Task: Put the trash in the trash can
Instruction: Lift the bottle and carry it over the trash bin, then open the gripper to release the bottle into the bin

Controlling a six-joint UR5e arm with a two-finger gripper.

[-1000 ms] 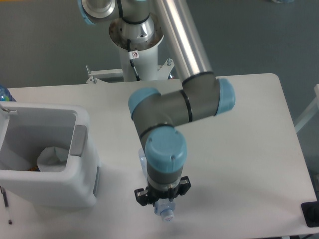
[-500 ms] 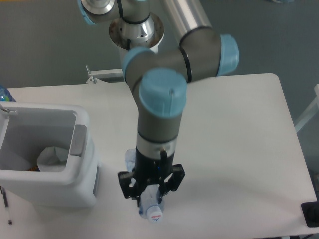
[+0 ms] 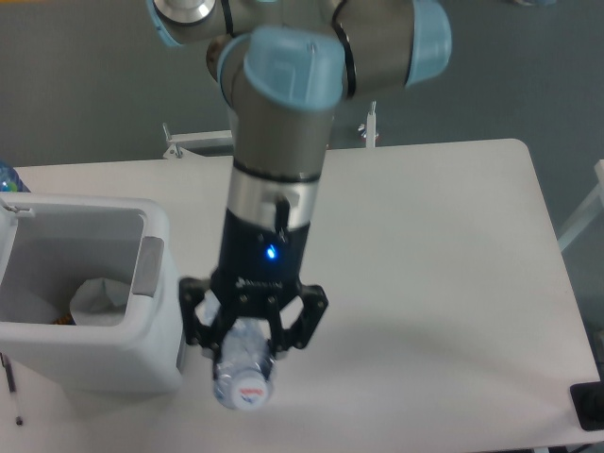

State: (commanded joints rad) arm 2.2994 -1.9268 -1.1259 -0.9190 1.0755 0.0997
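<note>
Since 1 s ago the gripper [image 3: 247, 338] has come up toward the camera and moved left w/ the bottle [image 3: 242, 374], so both look bigger now and sit close to the trash can's [image 3: 156, 226] right wall instead of mid-table. Wrist now looms large in centre frame, blue LED lit on its dark body.

Gripper's black fingers are clamped on the bottle, one each side of its body. Bottle is held tilted, cap end nearest the camera: clear bluish plastic, white cap w/ a small reddish mark on top. Lower part of the bottle is hidden behind the cap end and gripper. It's off the table [image 3: 453, 283], beside the bin's right edge, not over the opening.

Trash can: big white boxy bin at left, rounded corners, thick rim, grey handle patch on the right inner wall. Paper cup [image 3: 99, 300] lies inside at the bottom, white & translucent, open mouth facing up. Something small and brownish next to it, can't tell what.
</note>
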